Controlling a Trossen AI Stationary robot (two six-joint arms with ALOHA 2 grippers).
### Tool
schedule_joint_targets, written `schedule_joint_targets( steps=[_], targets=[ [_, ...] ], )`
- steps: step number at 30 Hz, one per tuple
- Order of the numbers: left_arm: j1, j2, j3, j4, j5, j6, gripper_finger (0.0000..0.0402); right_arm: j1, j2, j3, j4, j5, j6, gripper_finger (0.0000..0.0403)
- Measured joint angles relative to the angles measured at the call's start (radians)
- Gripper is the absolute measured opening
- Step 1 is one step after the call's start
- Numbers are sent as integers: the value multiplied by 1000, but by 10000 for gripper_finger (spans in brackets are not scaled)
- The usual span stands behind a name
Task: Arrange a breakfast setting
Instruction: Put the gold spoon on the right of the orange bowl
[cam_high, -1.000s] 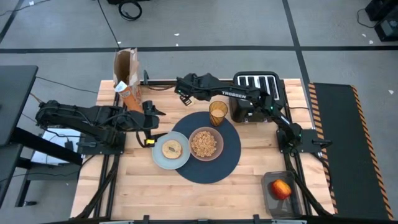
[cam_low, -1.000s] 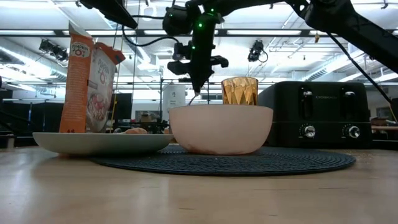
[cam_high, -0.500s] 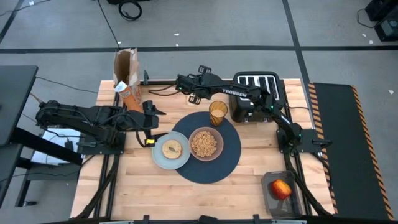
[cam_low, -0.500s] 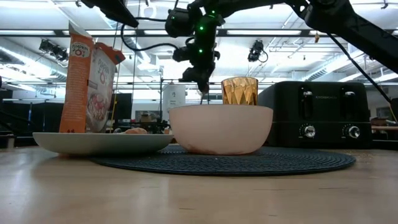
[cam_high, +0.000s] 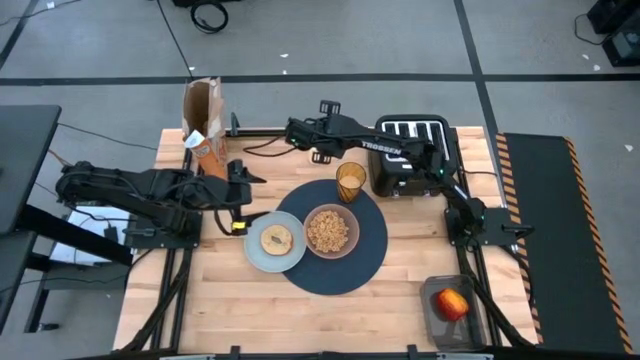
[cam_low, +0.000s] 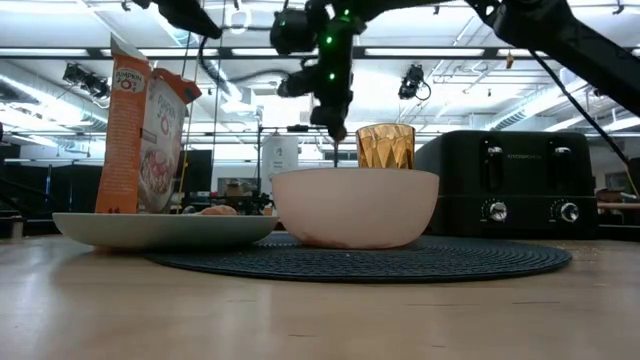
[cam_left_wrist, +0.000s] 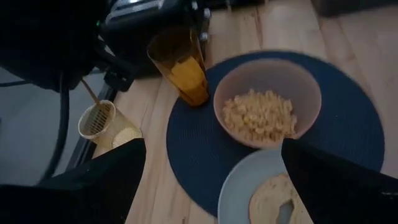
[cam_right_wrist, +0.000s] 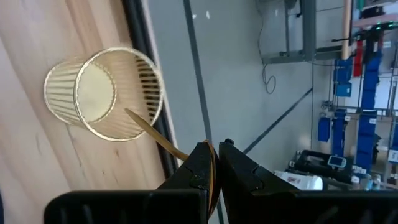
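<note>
The navy placemat (cam_high: 368, 262) holds the pinkish bowl (cam_high: 330, 230) of cereal (cam_left_wrist: 261, 115) and the amber tumbler (cam_high: 350, 180). The pale blue-grey plate (cam_high: 258, 258) with the bagel (cam_high: 275, 238) overlaps the placemat's left edge. The red apple (cam_high: 452, 303) lies in a dark tray at the near right corner. My right gripper (cam_right_wrist: 216, 155) is at the table's far edge, left of the tumbler, shut on the gold spoon (cam_right_wrist: 155, 134), above a gold wire cup (cam_right_wrist: 102, 93). My left gripper (cam_high: 243, 195) is open, left of the plate. My right gripper pinches the gold spoon's handle (cam_right_wrist: 198, 157) near its upper end between its two fingers, coming from above. The spoon slants down from the fingers, and its lower end (cam_right_wrist: 130, 113) is inside the gold wire cup's rim.
The black toaster (cam_high: 410, 150) stands at the far right, beside the tumbler. The orange cereal box (cam_high: 205, 125) stands at the far left corner. Bare wood lies near the front edge, below the placemat.
My right gripper has moved a little toward the table's right edge and risen slightly, turning at the wrist, with the spoon still between its fingers.
</note>
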Motion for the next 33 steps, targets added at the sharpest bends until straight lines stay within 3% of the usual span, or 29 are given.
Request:
schedule_joint_targets(
  steps=[7, 11, 20, 28, 33],
  targets=[
    [-13, -50, -4, 26, 0, -47, 382, 34, -97, 0, -7, 2, 0, 25],
    [-51, -88, -75, 87, 2, -64, 382, 75, -185, 0, -25, -22, 14, 25],
    [-104, -154, -310, 506, 2, -49, 382, 229, -356, -1, -60, -173, 41, 23],
    [-82, -44, -432, 866, 7, -109, 382, 436, -404, -76, 2, -276, -24, 23],
    [-83, 91, -440, 1058, 89, -140, 372, 524, -383, -140, 103, -271, -86, 23]
  ],
)
